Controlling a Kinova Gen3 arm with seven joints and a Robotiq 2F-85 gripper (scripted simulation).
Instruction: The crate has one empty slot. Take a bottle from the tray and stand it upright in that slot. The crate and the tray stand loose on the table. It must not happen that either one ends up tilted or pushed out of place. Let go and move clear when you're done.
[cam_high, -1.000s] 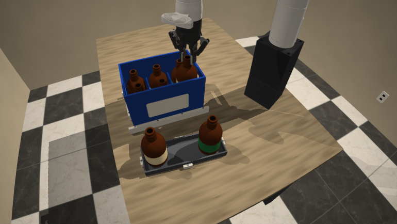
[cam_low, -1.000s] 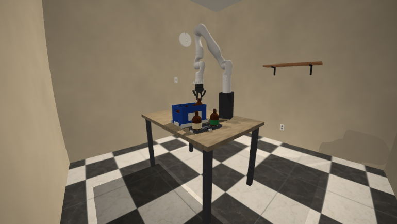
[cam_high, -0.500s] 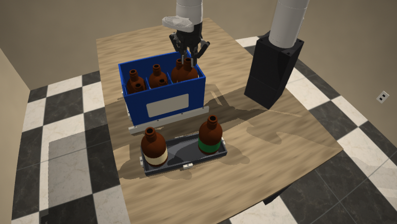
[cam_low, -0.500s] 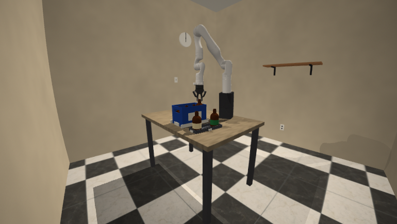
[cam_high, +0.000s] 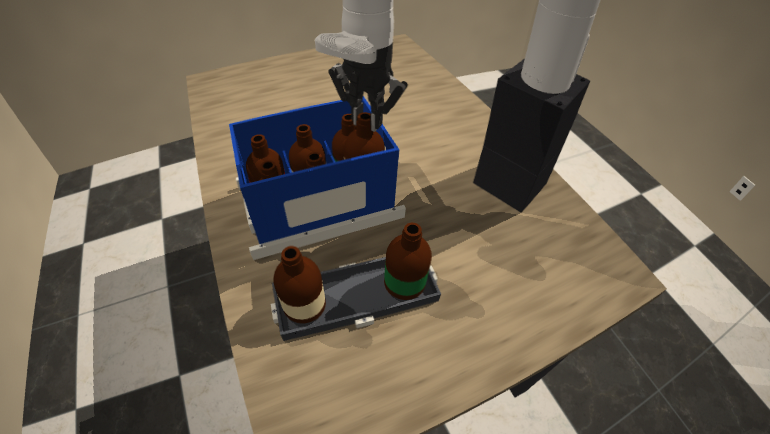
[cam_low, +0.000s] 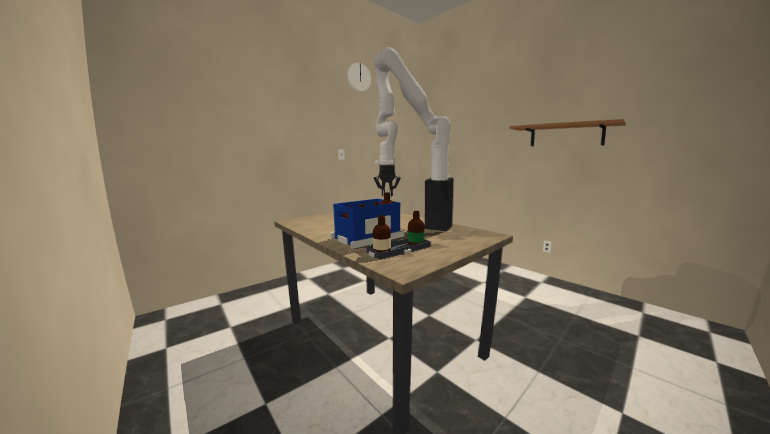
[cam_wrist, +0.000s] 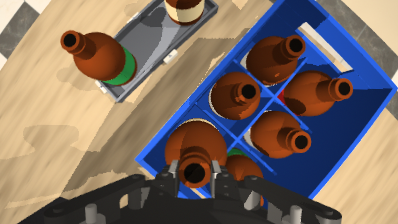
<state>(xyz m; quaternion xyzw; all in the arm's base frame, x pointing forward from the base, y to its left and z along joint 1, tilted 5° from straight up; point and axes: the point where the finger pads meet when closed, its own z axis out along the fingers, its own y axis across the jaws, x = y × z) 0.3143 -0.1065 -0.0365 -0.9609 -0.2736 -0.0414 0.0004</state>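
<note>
A blue crate (cam_high: 315, 172) stands on the wooden table and holds several brown bottles in its slots. My gripper (cam_high: 365, 114) is above the crate's right front slot, shut on the neck of a brown bottle (cam_high: 365, 141) that stands upright and partly down in that slot. In the wrist view the fingers clasp the bottle's mouth (cam_wrist: 195, 172) over the crate's corner slot. A dark grey tray (cam_high: 355, 299) in front of the crate holds a bottle with a cream label (cam_high: 298, 284) and a bottle with a green label (cam_high: 408, 262).
The arm's black base (cam_high: 531, 134) stands to the right of the crate. The crate rests on a light grey plate (cam_high: 328, 231). The table's edges lie near the tray's left side and far right.
</note>
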